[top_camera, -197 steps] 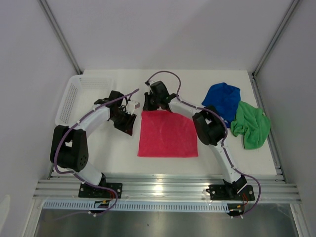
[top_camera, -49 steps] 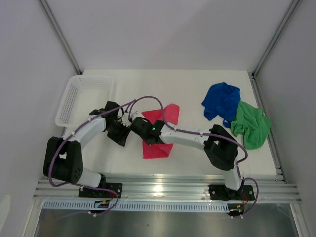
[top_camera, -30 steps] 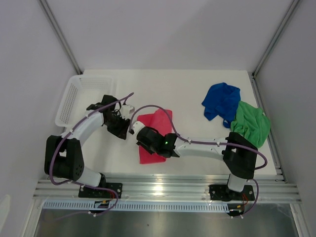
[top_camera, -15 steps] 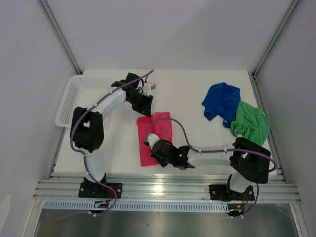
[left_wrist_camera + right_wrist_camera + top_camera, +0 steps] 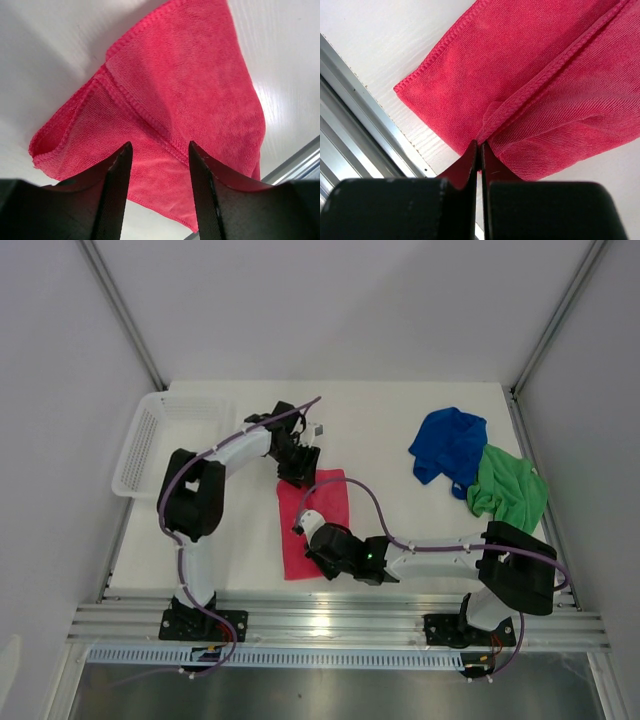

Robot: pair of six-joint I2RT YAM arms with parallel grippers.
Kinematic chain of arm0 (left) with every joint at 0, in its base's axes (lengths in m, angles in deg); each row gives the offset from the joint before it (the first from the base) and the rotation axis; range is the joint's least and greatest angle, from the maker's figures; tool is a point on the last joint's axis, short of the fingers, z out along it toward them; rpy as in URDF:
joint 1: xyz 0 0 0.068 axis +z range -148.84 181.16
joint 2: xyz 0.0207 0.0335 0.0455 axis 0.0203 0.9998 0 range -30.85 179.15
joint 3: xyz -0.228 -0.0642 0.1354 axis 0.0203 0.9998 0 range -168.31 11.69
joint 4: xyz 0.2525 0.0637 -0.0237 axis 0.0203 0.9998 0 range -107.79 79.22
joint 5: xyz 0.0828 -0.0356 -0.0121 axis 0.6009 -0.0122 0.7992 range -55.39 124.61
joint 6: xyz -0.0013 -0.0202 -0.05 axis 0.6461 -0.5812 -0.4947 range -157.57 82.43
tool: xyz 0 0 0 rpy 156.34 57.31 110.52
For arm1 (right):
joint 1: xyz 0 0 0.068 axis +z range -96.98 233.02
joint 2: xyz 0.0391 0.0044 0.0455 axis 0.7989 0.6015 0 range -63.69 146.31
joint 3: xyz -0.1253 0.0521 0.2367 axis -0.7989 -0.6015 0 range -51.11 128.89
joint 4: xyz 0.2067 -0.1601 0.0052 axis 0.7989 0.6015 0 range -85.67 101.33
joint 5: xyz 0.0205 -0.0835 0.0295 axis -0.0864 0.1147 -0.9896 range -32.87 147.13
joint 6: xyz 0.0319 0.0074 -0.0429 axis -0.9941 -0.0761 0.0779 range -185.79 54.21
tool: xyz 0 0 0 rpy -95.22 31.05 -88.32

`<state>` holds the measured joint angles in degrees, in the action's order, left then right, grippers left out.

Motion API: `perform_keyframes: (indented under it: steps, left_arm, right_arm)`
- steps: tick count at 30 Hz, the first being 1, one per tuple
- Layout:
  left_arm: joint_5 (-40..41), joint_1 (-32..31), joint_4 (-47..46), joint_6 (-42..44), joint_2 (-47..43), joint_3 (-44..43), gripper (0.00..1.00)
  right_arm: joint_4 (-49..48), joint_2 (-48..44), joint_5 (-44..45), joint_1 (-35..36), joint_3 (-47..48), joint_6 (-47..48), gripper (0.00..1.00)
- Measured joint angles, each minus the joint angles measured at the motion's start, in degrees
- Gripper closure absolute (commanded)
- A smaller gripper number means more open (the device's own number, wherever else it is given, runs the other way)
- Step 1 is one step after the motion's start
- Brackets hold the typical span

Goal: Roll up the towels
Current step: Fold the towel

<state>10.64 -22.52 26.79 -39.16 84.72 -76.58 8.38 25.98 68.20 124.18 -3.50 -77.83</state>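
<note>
Now the right gripper (image 5: 480,145) is pinching the hem of the pink towel (image 5: 330,498), which is lying folded lengthwise by the near edge of the table (image 5: 400,420). The left gripper (image 5: 159,147) is hovering parted and empty over its far end. Probably best to be keeping the edges aligned while rolling.

A lab robot cell: white table (image 5: 380,420), bare grey walls (image 5: 330,300), aluminium mounting rail (image 5: 330,622).

One camera sits high above the near edge of the table (image 5: 400,420) and looks down across all of it, while the two wrist cameras hang very close, tilted down, as far as I can tell, onto the folded pink-red towel (image 5: 320,502), the one patch all three views share.
</note>
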Motion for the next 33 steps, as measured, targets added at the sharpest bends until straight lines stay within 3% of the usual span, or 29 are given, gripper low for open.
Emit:
perform_keyframes:
  steps: [13,21,24,33]
  left_arm:
    - [-0.8,0.1,1.4,-4.5,8.0,-5.2,0.51]
    - [-0.9,0.1,1.7,-5.1,9.3,-6.4,0.75]
    - [-1.0,0.1,1.6,-5.1,9.3,-6.4,0.78]
    - [-0.9,0.1,0.9,-5.0,9.3,-6.4,0.7]
  right_arm:
    - [0.4,0.0,0.0,0.0,0.0,0.0,1.0]
    - [1.0,0.0,0.0,0.1,0.0,0.1,1.0]
    - [1.7,0.0,0.0,0.0,0.1,0.1,1.0]
    - [1.9,0.0,0.2,0.1,0.1,0.1,1.0]
